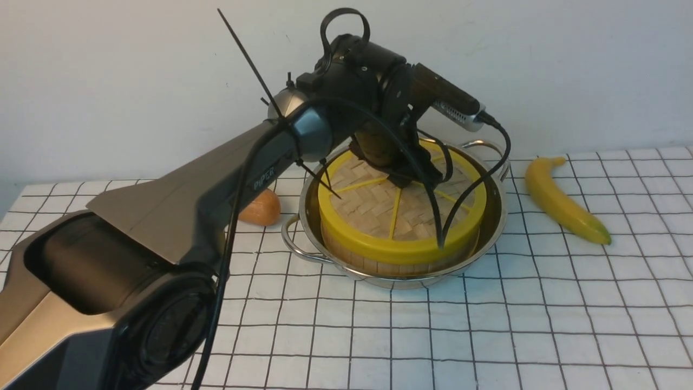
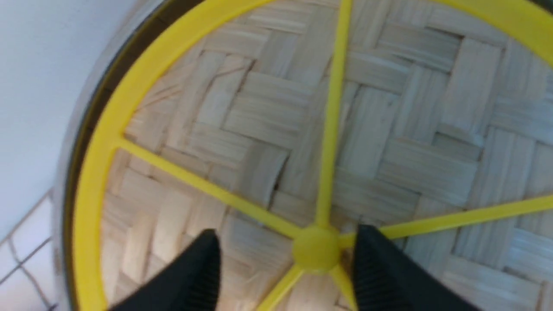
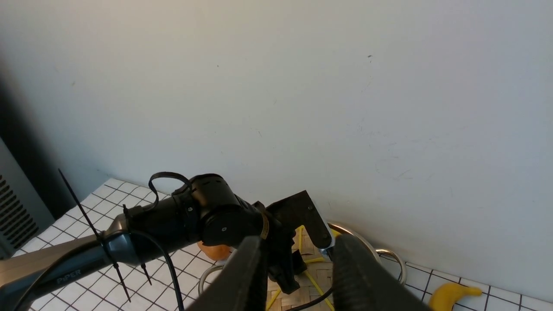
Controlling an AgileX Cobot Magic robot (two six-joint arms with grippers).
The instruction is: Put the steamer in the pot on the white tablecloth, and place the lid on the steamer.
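Observation:
The steel pot point(image 1: 490, 216) stands on the white tablecloth point(image 1: 487, 325) at the back centre. The steamer sits inside it; only its wooden wall point(image 1: 352, 257) shows, and its contents are hidden. The lid point(image 1: 395, 211) lies flat on the steamer. My left gripper point(image 1: 405, 174) hangs just above the lid's middle. In the left wrist view the gripper point(image 2: 287, 255) is open, its black fingers point(image 2: 203, 268) either side of the lid's point(image 2: 389, 129) yellow hub point(image 2: 316, 252). My right gripper point(image 3: 298, 268) is open and empty, held high, out of the front view.
A banana point(image 1: 563, 200) lies on the cloth right of the pot, and an orange-brown rounded object point(image 1: 262, 208) lies left of it. The wall is close behind the pot. The left arm point(image 1: 216, 189) reaches across the left half of the cloth.

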